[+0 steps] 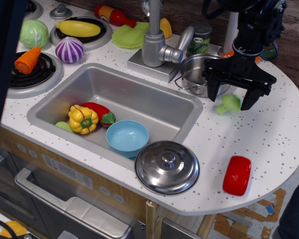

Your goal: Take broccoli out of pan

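The light-green broccoli (pixel 229 103) lies on the speckled white counter just right of the pan (pixel 198 73), a shiny steel pot beside the faucet. My gripper (pixel 231 97) hangs directly over the broccoli with its black fingers (pixel 212 88) spread wide on either side. The fingers do not touch it. The pan's right side is hidden behind the gripper.
A sink (pixel 55 102) holds a yellow pepper (pixel 82 119), a red pepper (pixel 99 112) and a blue bowl (pixel 127 137). A steel lid (pixel 167 167) sits at the counter's front. A red toy (pixel 237 175) lies front right. The faucet (pixel 154 42) stands left of the pan. A can (pixel 199 39) stands behind it.
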`<action>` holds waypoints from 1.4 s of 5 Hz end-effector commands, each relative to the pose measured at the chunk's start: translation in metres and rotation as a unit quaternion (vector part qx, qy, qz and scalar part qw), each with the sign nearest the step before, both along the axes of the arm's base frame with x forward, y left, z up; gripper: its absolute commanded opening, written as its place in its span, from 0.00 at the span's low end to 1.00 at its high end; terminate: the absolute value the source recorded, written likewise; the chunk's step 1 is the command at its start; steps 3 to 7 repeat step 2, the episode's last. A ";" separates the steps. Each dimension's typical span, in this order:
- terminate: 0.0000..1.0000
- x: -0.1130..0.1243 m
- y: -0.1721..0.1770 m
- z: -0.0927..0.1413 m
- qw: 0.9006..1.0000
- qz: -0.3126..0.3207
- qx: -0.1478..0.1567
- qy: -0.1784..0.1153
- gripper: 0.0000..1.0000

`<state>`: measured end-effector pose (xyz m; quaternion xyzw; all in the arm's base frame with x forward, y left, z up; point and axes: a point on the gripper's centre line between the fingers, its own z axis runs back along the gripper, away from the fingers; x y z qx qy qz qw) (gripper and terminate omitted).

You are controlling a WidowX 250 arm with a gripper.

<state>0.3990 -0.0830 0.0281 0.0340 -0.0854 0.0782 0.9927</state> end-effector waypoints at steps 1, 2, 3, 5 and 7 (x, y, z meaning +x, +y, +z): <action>0.00 0.006 -0.002 0.027 0.999 0.010 -0.011 -0.036 1.00; 1.00 0.006 -0.002 0.027 0.999 0.010 -0.011 -0.036 1.00; 1.00 0.006 -0.002 0.027 0.999 0.010 -0.011 -0.036 1.00; 1.00 0.006 -0.002 0.027 0.999 0.010 -0.011 -0.036 1.00; 1.00 0.006 -0.002 0.027 0.999 0.010 -0.011 -0.036 1.00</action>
